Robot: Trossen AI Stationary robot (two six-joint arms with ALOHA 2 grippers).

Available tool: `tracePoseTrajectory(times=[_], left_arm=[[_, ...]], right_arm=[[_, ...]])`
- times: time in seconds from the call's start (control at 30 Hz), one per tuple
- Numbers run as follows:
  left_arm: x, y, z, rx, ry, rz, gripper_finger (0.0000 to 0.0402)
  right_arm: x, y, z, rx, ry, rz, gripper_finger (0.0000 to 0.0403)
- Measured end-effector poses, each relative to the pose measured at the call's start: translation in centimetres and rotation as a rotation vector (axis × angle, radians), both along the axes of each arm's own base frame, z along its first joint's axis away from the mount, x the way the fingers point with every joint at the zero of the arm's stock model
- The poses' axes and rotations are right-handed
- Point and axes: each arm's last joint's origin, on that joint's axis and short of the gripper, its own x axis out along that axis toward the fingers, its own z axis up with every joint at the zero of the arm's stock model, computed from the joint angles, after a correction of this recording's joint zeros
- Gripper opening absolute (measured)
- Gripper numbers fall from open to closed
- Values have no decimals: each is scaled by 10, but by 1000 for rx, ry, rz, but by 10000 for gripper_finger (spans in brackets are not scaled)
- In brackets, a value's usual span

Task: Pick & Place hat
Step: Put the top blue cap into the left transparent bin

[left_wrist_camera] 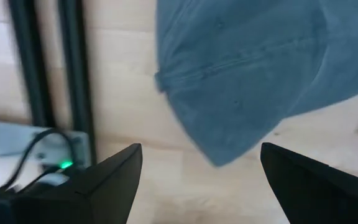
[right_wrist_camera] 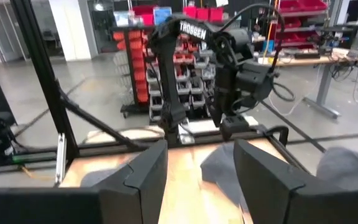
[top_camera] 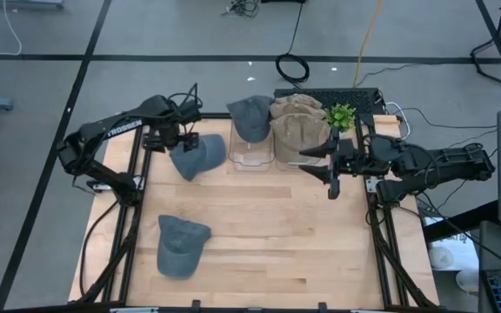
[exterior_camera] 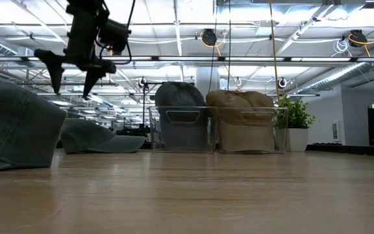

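Looking down from the high view, the left hand point(top_camera: 183, 137) is hanging just above a blue hat point(top_camera: 200, 156) near the back left of the wooden desk point(top_camera: 268, 226). Its fingers are standing wide and are holding nothing. A second blue hat point(top_camera: 179, 244) is lying near the front left. Two clear bins point(top_camera: 252, 154) are sitting side by side at the back, one with a grey-blue hat point(top_camera: 250, 116) and one with tan hats point(top_camera: 298, 126). A small green plant point(top_camera: 340, 116) is standing just beside them. The right hand point(top_camera: 330, 165) is waiting near the bins, fingers partly apart, holding nothing.

From the low view, the left hand point(exterior_camera: 72, 71) is hanging in the air with its fingers spread. The blue hat point(exterior_camera: 99, 138) is lying flat on the desk below and behind it. The other blue hat point(exterior_camera: 15, 127) is sitting close to the camera.

In the left wrist view, the blue hat point(left_wrist_camera: 260, 68) is lying on the wood between the two wide fingers point(left_wrist_camera: 107, 180), not touching them.

In the right wrist view, the right hand point(right_wrist_camera: 199, 180) is pointing across the desk at the left arm point(right_wrist_camera: 197, 56).
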Motion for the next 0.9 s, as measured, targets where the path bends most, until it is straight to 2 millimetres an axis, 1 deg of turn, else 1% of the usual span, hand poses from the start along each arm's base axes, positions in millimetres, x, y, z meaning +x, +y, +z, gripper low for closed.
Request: tracePoseTrajectory(times=[0.13,0.27,0.47,0.73,0.9], left_arm=[[-4,10,-15,4,-35,29,337],[-13,17,-24,-2,-30,45,337],[-28,23,-41,-49,-7,54,337],[-30,29,-69,-24,-112,41,337],[-36,31,-86,-13,-152,63,337]], right_arm=[[0,0,-4,-5,46,0,171],[-1,0,-8,-9,83,0,171],[-1,0,-9,-12,93,-1,171],[-1,0,-9,-35,94,-1,171],[-1,0,-9,-35,93,-2,171]])
